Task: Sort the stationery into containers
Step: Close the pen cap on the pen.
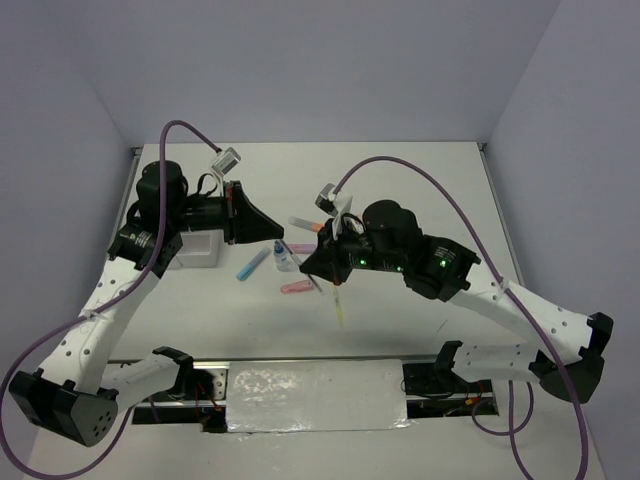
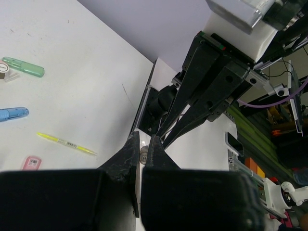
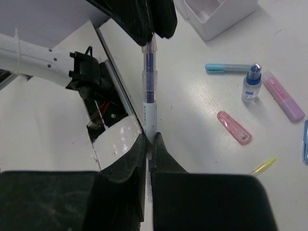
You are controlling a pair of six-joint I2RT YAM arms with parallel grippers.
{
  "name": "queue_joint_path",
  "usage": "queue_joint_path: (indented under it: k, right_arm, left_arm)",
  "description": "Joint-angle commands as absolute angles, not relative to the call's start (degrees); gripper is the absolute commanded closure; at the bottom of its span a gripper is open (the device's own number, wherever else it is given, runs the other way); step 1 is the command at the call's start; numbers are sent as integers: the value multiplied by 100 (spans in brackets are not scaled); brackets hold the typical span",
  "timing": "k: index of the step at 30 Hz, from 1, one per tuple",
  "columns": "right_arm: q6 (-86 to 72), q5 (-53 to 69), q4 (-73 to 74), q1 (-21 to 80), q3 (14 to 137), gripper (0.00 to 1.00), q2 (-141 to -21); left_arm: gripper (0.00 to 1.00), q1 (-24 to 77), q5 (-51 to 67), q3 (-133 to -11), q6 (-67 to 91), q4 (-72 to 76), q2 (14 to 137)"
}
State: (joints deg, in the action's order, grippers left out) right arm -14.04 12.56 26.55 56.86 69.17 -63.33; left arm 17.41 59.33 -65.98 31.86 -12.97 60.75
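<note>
A dark blue pen with a white barrel (image 3: 150,91) spans between my two grippers above the table. My right gripper (image 3: 149,139) is shut on its white middle. My left gripper (image 2: 143,144) is shut on one end, seen end-on between the jaws; its fingers (image 3: 155,21) show at the top of the right wrist view. In the top view the left gripper (image 1: 280,240) and right gripper (image 1: 305,262) are apart, with the pen across the gap. The white organizer (image 1: 195,248) stands under the left arm and shows in the right wrist view (image 3: 219,14).
On the table lie a teal marker (image 3: 226,68), a blue-capped bottle (image 3: 251,84), a lilac marker (image 3: 284,96), a pink eraser (image 3: 234,127) and a thin yellow pen (image 3: 262,166). A green marker (image 2: 24,67) and a blue marker (image 2: 12,114) show in the left wrist view.
</note>
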Motion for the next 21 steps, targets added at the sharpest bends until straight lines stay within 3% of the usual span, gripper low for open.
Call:
queue_joint_path:
  k: [1, 21]
  right_arm:
    - [-1362, 1116, 2337, 5722, 7479, 100, -6494]
    - [-1362, 589, 2558, 5713, 8288, 100, -6934]
  left_arm:
    - [100, 1758, 6135, -6592, 3147, -1125, 5985]
    - [96, 1767, 5862, -6715, 2522, -1881, 6021]
